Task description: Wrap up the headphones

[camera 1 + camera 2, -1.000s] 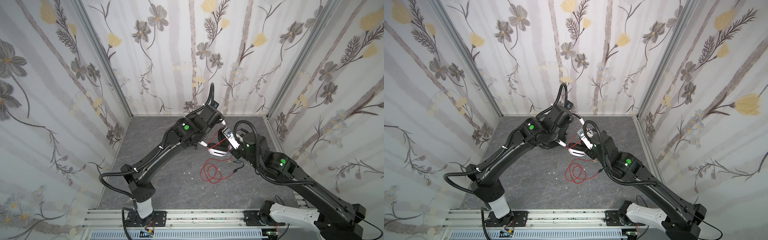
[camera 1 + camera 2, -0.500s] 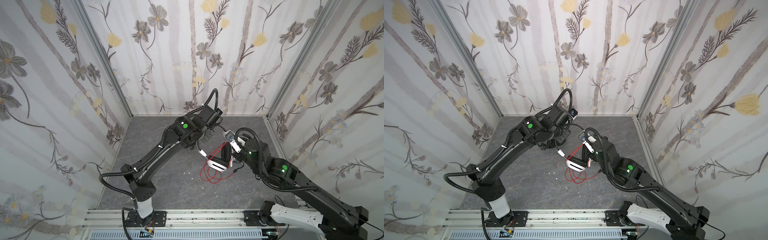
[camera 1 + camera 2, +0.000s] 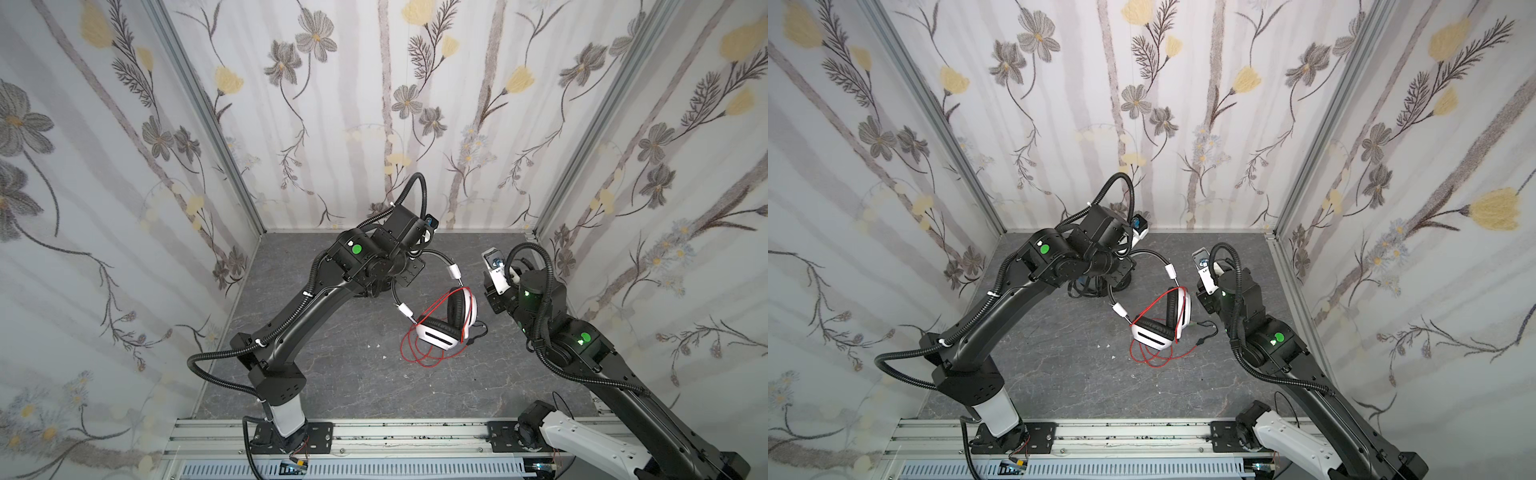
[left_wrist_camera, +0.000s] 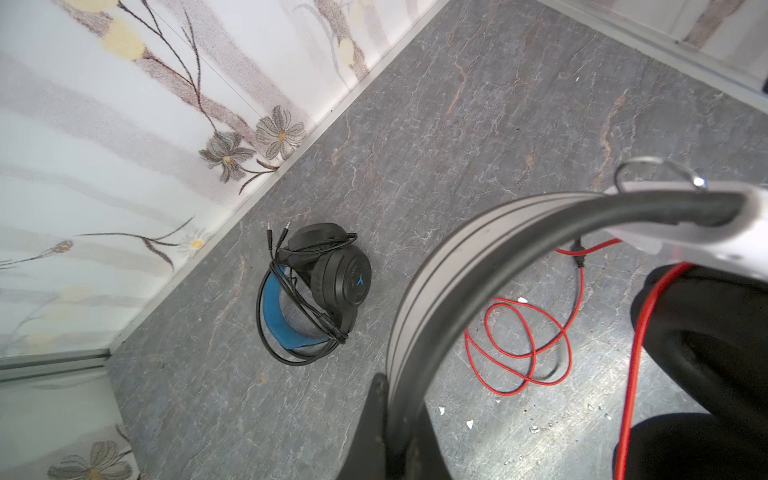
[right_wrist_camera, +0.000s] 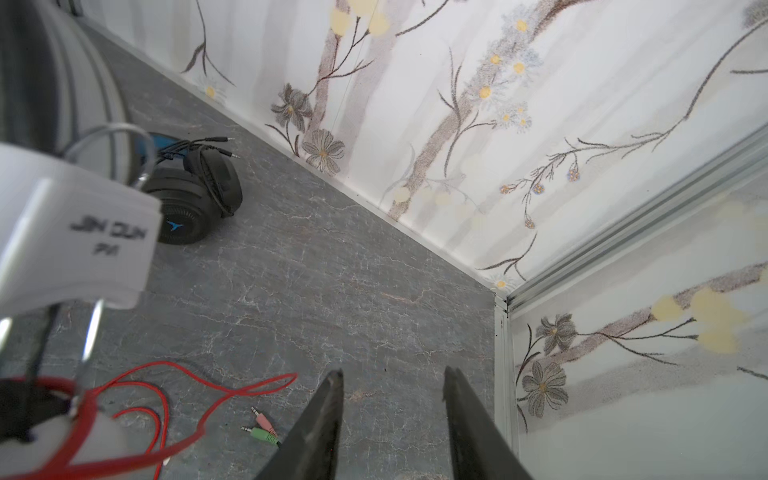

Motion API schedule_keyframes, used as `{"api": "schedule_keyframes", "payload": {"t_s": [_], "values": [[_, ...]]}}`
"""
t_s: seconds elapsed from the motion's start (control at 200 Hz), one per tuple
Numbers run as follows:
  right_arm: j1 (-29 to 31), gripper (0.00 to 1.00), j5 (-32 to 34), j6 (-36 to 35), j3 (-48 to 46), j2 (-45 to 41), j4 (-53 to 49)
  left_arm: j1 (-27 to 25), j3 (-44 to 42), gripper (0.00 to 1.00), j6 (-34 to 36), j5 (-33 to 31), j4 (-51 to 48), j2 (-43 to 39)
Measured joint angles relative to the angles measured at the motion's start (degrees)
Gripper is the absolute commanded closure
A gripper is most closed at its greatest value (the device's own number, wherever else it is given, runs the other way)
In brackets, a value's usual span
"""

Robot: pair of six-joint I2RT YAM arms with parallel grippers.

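Now our left gripper [image 4: 392,419] has its jaws shut tight on the gray headband [image 4: 436,270] of the white headphones [image 3: 442,332]. The band goes up to the gripper and the two ear cups hang low in the middle of the gray floor [image 3: 332,374]. We cannot tell if the cups touch the floor.

The red cable [image 4: 633,374] runs over one cup and lies in loose loops on the floor beside the cups. Its pink and green plugs [image 5: 262,428] lie on the floor near our right gripper [image 5: 392,374]. That gripper has its jaws partly open with a clear gap. It holds nothing and touches nothing.

The black headphones [image 4: 332,282] lie on the floor near the back wall [image 3: 374,124], under our left arm, with their black cable [image 4: 291,299] wound around them.
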Motion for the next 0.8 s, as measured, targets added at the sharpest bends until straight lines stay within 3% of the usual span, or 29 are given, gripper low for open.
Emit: {"api": "schedule_keyframes", "payload": {"t_s": [0.1,0.305,0.36,0.42,0.59,0.799], "values": [[-4.79,0.37,-7.08,2.45,-1.92,-2.29,2.12,0.44,-1.18,1.0,-1.99,2.1,0.17,-1.31],[-15.91,0.29,-19.21,8.61,-8.04,-4.68,5.81,1.44,-0.44,1.0,-5.6,4.9,1.07,-3.43],[-18.23,0.22,-23.04,10.19,-11.13,-5.92,6.95,1.42,0.46,1.0,-6.73,5.51,1.97,-3.43],[-18.78,0.17,-28.09,11.21,-14.1,-7.58,8.9,1.36,1.49,1.0,-7.82,6.27,2.73,-3.43],[-19.12,0.15,-41.55,14.27,-23.41,-11.45,18.38,1.36,7.1,1.0,-9.94,8.44,3.43,-2.99],[-19.15,0.16,-50.86,15.54,-25.88,-9.49,26.67,1.29,14.14,1.0,-11.37,10.71,3.87,-0.94]]}}
